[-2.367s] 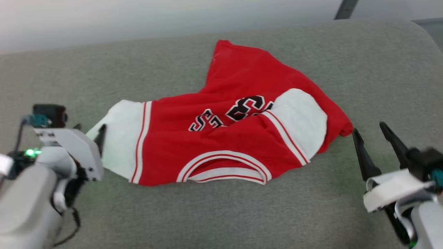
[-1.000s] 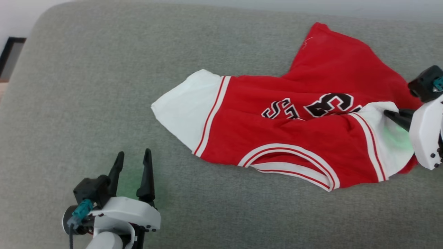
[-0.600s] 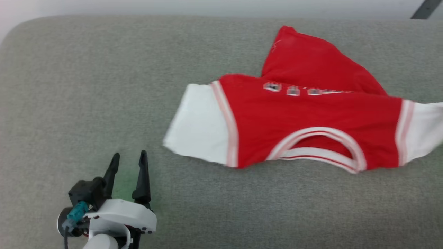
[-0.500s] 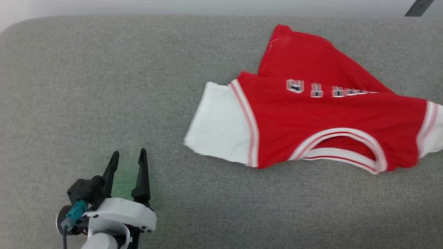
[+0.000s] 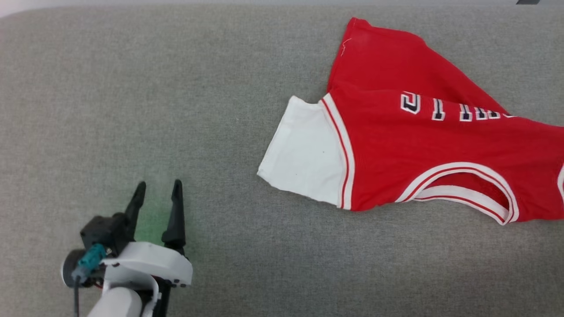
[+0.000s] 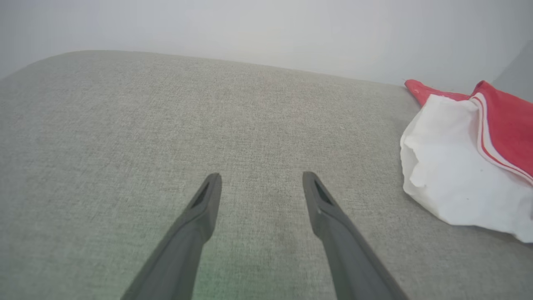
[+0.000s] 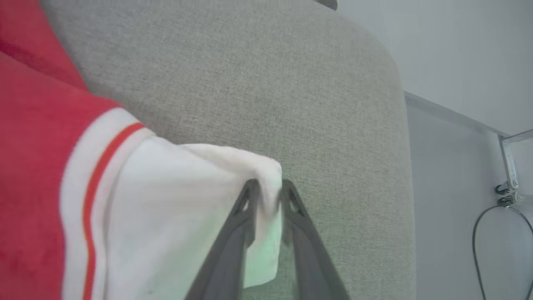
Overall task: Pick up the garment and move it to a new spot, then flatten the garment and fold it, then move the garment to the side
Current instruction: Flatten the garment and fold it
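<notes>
On grey cushion [image 5: 132, 88] | garment [image 5: 418, 149] red, white-sleeved, rumpled | right gripper [image 7: 268, 186] pinches it

Looks like a bare lab or test room, not a home: grey fabric-covered cushion [image 5: 132, 88] with rounded corners, plain pale wall [image 6: 250, 25] behind it, smooth grey floor [image 7: 441, 187] alongside, loose cable [image 7: 474, 241] at one side.
</notes>
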